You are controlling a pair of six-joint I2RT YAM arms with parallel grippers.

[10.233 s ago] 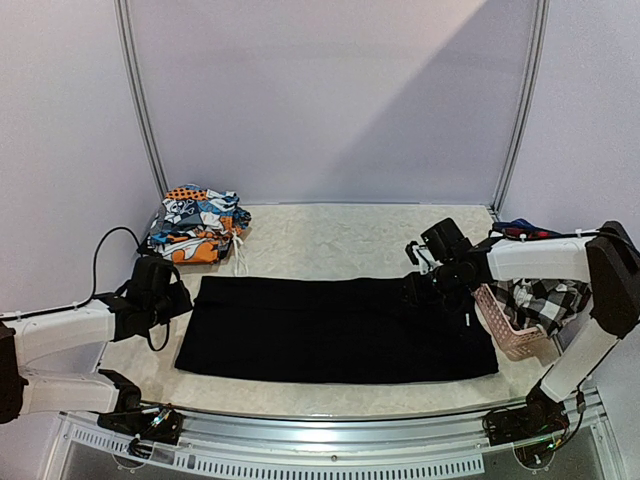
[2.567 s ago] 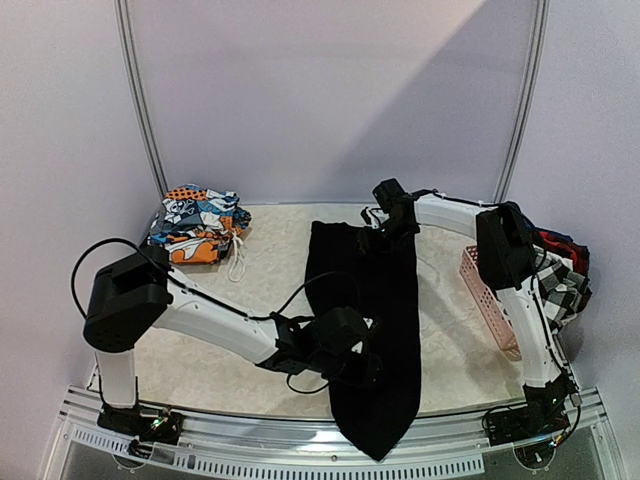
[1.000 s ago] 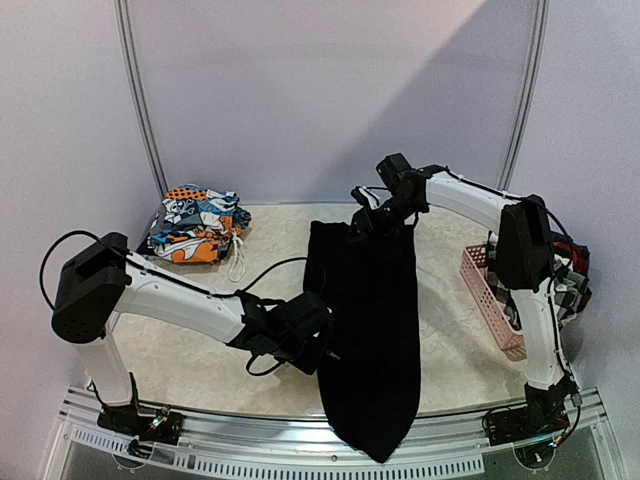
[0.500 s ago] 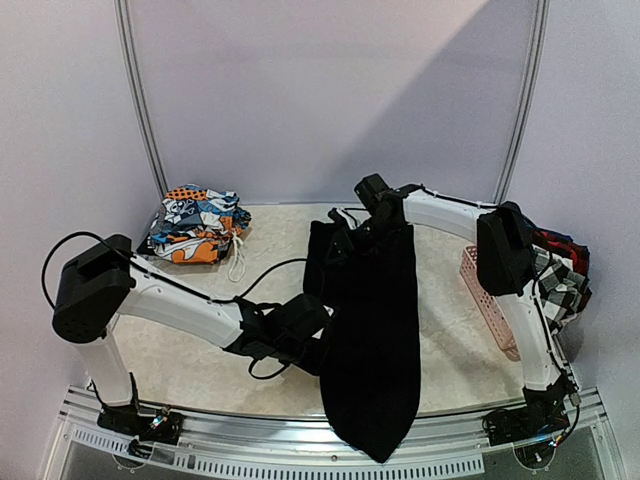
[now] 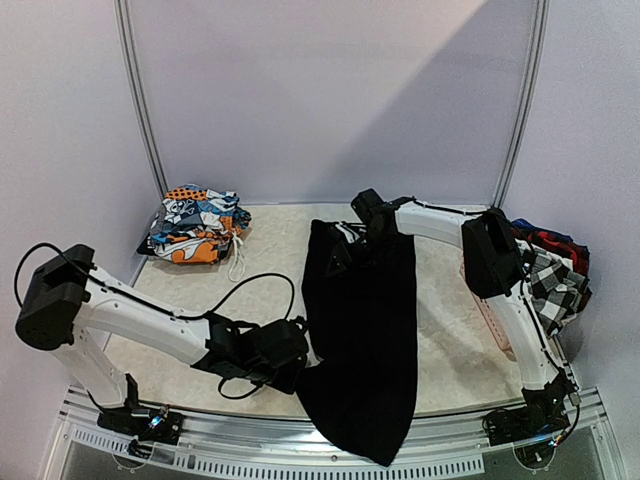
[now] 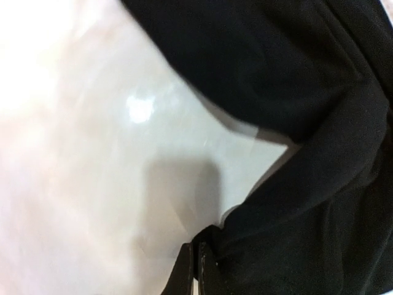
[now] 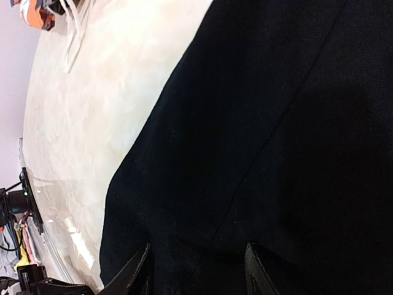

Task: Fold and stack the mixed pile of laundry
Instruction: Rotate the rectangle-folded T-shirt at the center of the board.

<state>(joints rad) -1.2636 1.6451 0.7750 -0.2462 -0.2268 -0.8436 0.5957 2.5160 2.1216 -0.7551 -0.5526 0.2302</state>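
Observation:
The large black garment lies lengthwise down the table, its near end hanging over the front edge. My left gripper is at its left edge, low on the table. In the left wrist view the left gripper is shut, with the edge of the black garment pinched at its tips. My right gripper is at the garment's far end, where the cloth lies flat. The right gripper has its fingers partly apart, with the black garment lying flat beneath them.
A printed orange-blue-white pile sits at the back left, and its edge shows as the printed pile. A pink basket stands at the right, behind my right arm. Checked and plaid clothes lie beside it.
My left gripper has shut on the garment's left edge and drawn it left and nearer. My right gripper has moved left and lower along the far end.

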